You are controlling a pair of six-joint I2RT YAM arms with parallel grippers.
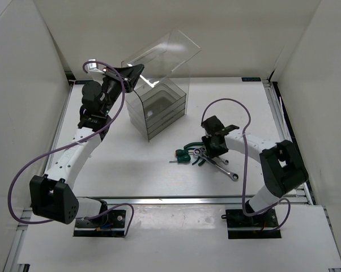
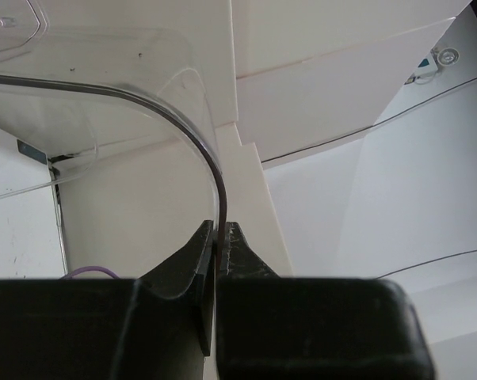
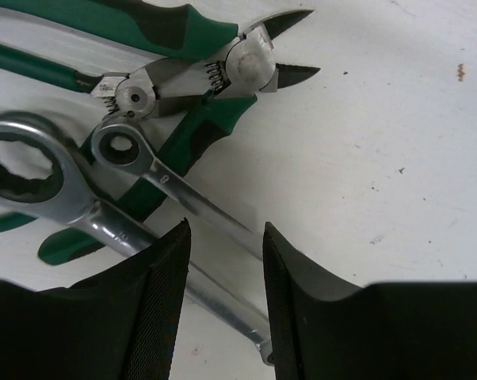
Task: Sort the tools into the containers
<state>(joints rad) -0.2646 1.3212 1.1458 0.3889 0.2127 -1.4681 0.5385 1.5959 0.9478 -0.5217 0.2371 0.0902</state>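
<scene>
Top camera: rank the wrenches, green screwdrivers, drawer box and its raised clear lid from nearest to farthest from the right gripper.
1. Wrenches, directly under the right gripper.
2. Green screwdrivers, just to its left.
3. Drawer box, farther back and left.
4. Clear lid, farthest, raised at the back.

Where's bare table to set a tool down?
Free: table between organiser and near edge, left of the tool pile; also the strip right of the organiser, behind the right gripper. Crowded: tool pile, and above the organiser where the left gripper holds a clear panel.
</scene>
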